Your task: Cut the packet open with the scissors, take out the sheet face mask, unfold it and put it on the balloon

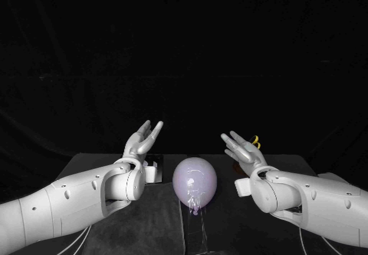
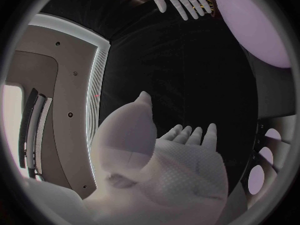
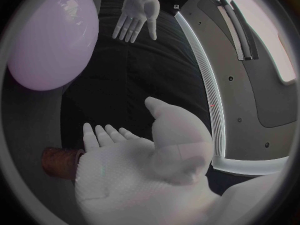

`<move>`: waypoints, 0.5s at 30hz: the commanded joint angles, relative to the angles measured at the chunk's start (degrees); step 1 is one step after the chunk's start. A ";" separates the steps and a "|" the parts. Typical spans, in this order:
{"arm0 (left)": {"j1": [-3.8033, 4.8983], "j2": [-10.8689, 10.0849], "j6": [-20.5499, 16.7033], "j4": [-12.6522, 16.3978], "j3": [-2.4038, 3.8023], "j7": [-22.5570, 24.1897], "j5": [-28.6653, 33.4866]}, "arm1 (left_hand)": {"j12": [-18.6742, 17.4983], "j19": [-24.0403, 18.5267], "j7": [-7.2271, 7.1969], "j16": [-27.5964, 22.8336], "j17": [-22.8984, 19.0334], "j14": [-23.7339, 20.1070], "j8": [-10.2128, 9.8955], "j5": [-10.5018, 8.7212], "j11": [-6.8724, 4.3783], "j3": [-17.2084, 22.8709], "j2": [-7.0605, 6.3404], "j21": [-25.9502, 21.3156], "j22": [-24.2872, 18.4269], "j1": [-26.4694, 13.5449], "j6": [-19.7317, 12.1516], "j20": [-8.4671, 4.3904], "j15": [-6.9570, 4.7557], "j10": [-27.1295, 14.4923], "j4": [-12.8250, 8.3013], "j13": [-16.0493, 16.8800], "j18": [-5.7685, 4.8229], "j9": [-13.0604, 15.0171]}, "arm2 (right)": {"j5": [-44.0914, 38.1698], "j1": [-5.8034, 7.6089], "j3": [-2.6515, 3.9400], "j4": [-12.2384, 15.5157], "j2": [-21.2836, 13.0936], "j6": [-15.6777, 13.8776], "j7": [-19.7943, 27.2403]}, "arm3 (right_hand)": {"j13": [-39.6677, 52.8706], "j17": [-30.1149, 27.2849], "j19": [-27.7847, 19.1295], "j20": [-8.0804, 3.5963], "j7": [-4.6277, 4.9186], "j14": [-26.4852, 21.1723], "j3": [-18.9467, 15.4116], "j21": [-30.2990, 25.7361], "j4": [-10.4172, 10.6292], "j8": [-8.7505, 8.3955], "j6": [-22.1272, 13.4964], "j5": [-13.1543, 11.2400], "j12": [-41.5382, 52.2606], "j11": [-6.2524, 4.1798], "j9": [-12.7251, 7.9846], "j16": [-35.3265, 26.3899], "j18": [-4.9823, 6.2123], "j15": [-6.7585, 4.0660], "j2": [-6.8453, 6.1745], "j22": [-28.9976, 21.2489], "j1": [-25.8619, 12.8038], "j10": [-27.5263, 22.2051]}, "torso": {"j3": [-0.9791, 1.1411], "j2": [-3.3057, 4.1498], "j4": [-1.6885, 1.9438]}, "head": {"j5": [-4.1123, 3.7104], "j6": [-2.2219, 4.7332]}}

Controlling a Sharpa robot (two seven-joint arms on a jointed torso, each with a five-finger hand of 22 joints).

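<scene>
Balloon (image 1: 194, 182) sits over the table (image 1: 153, 212), between two raised hands: left hand (image 1: 142, 141) and right hand (image 1: 244, 149) hold nothing, fingers spread apart.

— Where is the balloon (image 1: 194, 180)?
— You'll find it mid-table (image 1: 153, 223): pale lilac, glossy, egg-shaped, with its narrow knotted end toward the robot.
— Anything on it?
— You see clear, shiny tape at the knotted end.
— And the scissors (image 1: 256, 142)?
— You can make out just their yellow handle loops, beyond the balloon to the robot's right; the blades are hidden.
</scene>
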 commanded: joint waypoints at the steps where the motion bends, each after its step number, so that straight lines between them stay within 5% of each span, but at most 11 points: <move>1: 0.25 0.31 5.84 -0.44 0.00 3.13 0.76 | 0.34 0.24 4.19 0.52 0.38 0.68 0.72 0.38 0.82 -0.08 0.05 0.42 0.16 3.15 1.01 1.19 1.48 0.70 0.85 0.17 0.86 0.35 | -3.59 0.82 -0.84 -0.67 -0.06 11.98 -1.64 | 0.65 1.00 1.80 1.09 10.06 3.22 2.69 1.13 -4.59 2.13 3.54 -6.67 1.23 0.87 1.72 1.32 -0.02 0.95 -1.10 0.48 7.69 3.96 | 0.00 0.00 0.00 | 0.00 0.00; 3: 0.25 0.31 5.84 -0.44 0.00 3.13 0.76 | 0.76 0.78 4.70 1.16 1.09 2.32 1.48 0.39 1.35 -0.12 0.02 0.66 0.29 4.03 2.47 1.20 3.25 2.29 0.93 0.48 0.21 0.99 | -3.97 1.23 -1.42 -0.99 -0.10 13.74 -1.93 | 1.03 1.65 3.28 1.10 10.02 5.62 3.24 1.81 -6.33 3.84 6.41 -7.45 1.91 0.85 3.00 2.15 0.06 0.93 -1.88 0.80 9.78 7.06 | 0.00 0.00 0.00 | 0.00 0.00; 6: 0.25 0.31 5.84 -0.44 0.00 3.13 0.76 | 1.45 2.62 5.57 2.22 2.05 4.74 2.50 0.44 2.31 -0.16 -0.14 1.40 0.74 4.97 4.42 1.19 4.03 4.68 0.77 0.90 -0.32 1.79 | -4.30 1.60 -1.94 -1.28 -0.14 15.31 -2.18 | 1.74 3.21 6.40 0.89 10.03 11.66 3.81 3.22 -8.33 5.79 9.87 -7.62 3.43 1.19 4.35 4.43 0.69 1.23 -2.83 1.48 12.18 13.28 | 0.00 0.00 0.00 | 0.00 0.00; 8: 0.25 0.31 5.84 -0.44 0.00 3.13 0.76 | 4.59 11.08 7.12 6.68 5.22 14.27 5.14 0.49 3.80 -0.16 -0.43 4.98 2.80 7.15 9.46 1.31 4.28 14.38 0.64 2.54 -2.32 3.70 | -4.43 1.74 -2.14 -1.39 -0.15 15.92 -2.28 | 2.36 4.23 8.88 0.70 10.05 15.96 4.11 4.34 -9.43 7.61 13.14 -7.70 4.91 1.53 5.54 6.14 1.31 1.48 -3.37 2.01 13.49 18.83 | 0.00 0.00 0.00 | 0.00 0.00; 9: 0.25 0.31 5.84 -0.44 0.00 3.13 0.76 | 5.59 13.07 6.84 7.49 5.75 16.03 5.82 0.47 4.75 -0.22 -0.48 5.89 3.27 7.64 10.76 1.01 5.19 17.44 0.62 3.00 -2.05 4.18 | -4.46 1.77 -2.19 -1.42 -0.15 16.06 -2.30 | 2.56 4.56 10.09 0.81 9.95 17.64 4.26 4.89 -9.89 8.41 14.70 -7.76 5.53 1.53 6.06 6.74 1.62 1.59 -3.54 2.25 14.07 21.69 | 0.00 0.00 0.00 | 0.00 0.00; 10: 0.32 -1.56 7.32 -0.51 -0.04 2.73 0.72 | 6.98 16.16 7.53 8.88 6.65 18.99 7.23 0.47 5.75 -0.27 -0.56 7.31 3.99 8.56 13.45 1.00 4.69 21.59 0.51 3.55 -1.61 5.11 | -6.31 2.40 -2.11 -3.20 -0.59 9.22 0.44 | 2.82 5.07 11.84 0.86 10.00 20.07 4.43 5.67 -10.41 9.64 17.05 -7.81 6.32 1.48 6.84 7.66 1.90 1.27 -3.78 2.60 14.67 25.08 | -0.14 -0.02 -0.12 | -0.49 -0.28; 12: 0.34 -1.86 7.70 -0.55 -0.04 2.55 0.55 | 8.97 24.35 7.58 13.05 9.30 27.81 9.38 0.47 6.39 -0.45 -0.69 11.03 5.86 10.03 17.63 1.04 3.61 28.34 0.49 4.21 -0.91 6.51 | -7.31 2.62 -2.07 -3.50 -0.72 8.33 0.52 | 3.12 5.81 14.44 0.77 9.90 23.55 4.55 6.85 -10.88 10.91 19.52 -7.76 7.25 0.96 7.61 9.03 2.43 0.82 -4.07 3.14 15.18 29.03 | -0.10 0.00 -0.16 | -0.45 -0.36; 13: 0.35 -2.06 7.96 -0.57 -0.05 2.38 0.26 | 9.80 28.32 7.15 15.80 10.81 33.82 10.85 0.48 6.34 -0.76 -0.74 13.02 6.61 11.52 20.72 1.04 2.80 33.11 0.53 4.24 -0.46 7.46 | -8.02 2.77 -2.04 -3.69 -0.83 7.80 0.51 | 3.56 7.26 20.22 0.71 9.83 30.81 4.92 9.47 -11.78 13.36 24.59 -7.58 8.92 0.19 9.05 11.80 3.33 -0.23 -4.55 4.28 16.12 36.76 | -0.06 0.00 -0.15 | -0.51 -0.40; 15: 0.36 -2.32 8.47 -0.58 -0.05 2.14 -0.26 | 10.75 30.83 7.53 16.74 11.28 36.34 13.12 0.45 5.92 -1.04 -0.74 14.23 6.95 13.03 25.45 1.01 2.13 38.71 0.46 4.28 -0.08 8.89 | -9.03 3.00 -2.01 -3.92 -1.00 7.18 0.42 | 3.45 7.93 24.59 0.76 9.70 35.28 5.28 11.34 -12.19 14.52 27.70 -7.37 9.37 -0.18 9.70 13.21 4.07 -0.79 -4.78 5.01 16.48 41.52 | -0.02 0.00 -0.17 | -0.56 -0.44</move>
